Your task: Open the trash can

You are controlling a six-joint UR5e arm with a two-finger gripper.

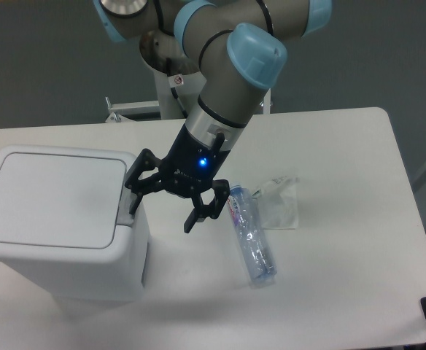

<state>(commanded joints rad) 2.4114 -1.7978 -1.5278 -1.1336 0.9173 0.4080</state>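
Camera view: bin (pixel 56 219) sits at the left front of the surface (pixel 344 240), lid (pixel 52 197) flat and shut. The grey button (pixel 128 211) is on the bin's right top edge. Gripper (pixel 163 208) has its fingers spread apart and holds nothing; one fingertip (pixel 134 205) is at or just above the button, contact unclear, while the other hangs off the bin's right side over bare surface.

Risks, as judgement:
- Fingertip is narrow, so it may slide off the button onto the lid rim, with no latch release.
- An angled push could shove the whole bin left rather than depress the button.
- If the lid springs up, it could hit the fingers or wrist hovering at that edge.
- Bottle (pixel 251 237) and a clear bag (pixel 280 204) lie near mid-surface, just beside the outer finger; a sweep right would knock them.
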